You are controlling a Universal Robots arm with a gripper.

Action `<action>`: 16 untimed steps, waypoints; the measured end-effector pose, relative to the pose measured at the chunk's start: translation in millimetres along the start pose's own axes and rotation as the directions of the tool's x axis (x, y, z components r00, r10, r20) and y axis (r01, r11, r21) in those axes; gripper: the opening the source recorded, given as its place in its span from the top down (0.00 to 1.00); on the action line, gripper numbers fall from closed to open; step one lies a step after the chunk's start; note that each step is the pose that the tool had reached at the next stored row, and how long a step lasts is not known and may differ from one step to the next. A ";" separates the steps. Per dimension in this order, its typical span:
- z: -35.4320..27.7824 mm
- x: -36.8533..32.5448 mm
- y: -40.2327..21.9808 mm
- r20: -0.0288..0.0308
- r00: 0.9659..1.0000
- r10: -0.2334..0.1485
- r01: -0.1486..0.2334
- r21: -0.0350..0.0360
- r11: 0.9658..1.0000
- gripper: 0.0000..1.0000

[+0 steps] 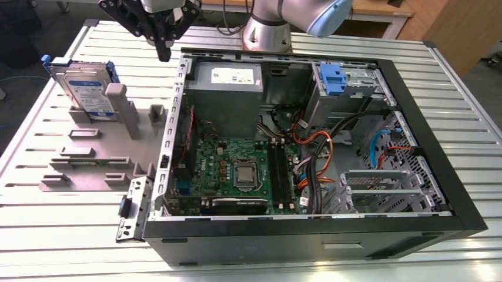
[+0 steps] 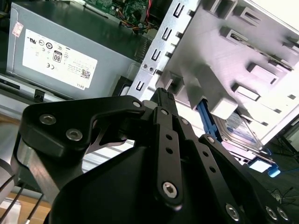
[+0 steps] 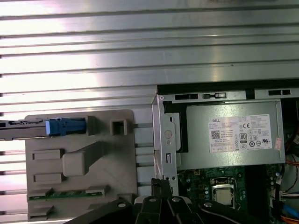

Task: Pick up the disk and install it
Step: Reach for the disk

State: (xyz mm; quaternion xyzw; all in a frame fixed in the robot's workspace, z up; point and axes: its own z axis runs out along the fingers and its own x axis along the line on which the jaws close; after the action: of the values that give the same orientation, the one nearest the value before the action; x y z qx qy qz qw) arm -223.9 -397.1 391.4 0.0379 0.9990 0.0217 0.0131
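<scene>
**Surface:** table (image 1: 70,235) of ribbed silver-metal slats, w/ strong glare on the slats twd the exterior view's left. It carries two items:
- Open black PC case (image 1: 314,244), side panel off, at centre.
- Grey moulded fixture tray (image 1: 94,161), just beside the case on the exterior view's left.

**Room:** wooden furniture (image 1: 459,23) beyond the table's far corner, exterior view's right. Dark floor (image 1: 16,117) past the table edge, exterior view's left.

**Disk** (image 1: 84,88):
- Stands on edge at the tray's far end, label facing out, blue rails along its sides.
- A grey post (image 1: 117,108) stands just in front of it.
- In the first wrist view the disk (image 3: 23,130) shows edge-on.
- In the second wrist view the disk (image 2: 243,133) sits behind the tray's raised blocks.
- Not held, and well outside the case.

**Gripper** (image 1: 163,56):
- Hangs from the arm (image 1: 271,23) over the table's far part, between the disk and the case's far corner.
- Jaws closed tip to tip, nothing between them.
- Apart from the disk and touching no item.
- In the first wrist view the gripper (image 3: 161,184) sits nr the case rim.

**Case interior:**
- Grey PSU (image 1: 227,82) w/ white sticker at the far side.
- Green motherboard (image 1: 235,170) below it.
- Blue bracket (image 1: 333,79) in the drive bay, exterior view's right.
- Orange and blue cables nr the bay.
</scene>
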 end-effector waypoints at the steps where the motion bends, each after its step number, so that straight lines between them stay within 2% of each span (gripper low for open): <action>1: -0.1 0.3 0.0 0.000 1.000 0.000 0.000 0.000 1.000 0.89; 16: -0.1 5.0 -0.4 0.000 1.000 0.000 0.000 0.000 1.000 0.89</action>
State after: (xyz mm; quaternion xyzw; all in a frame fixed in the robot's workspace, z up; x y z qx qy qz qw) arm -228.9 -397.1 391.4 0.0379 0.9990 0.0217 0.0131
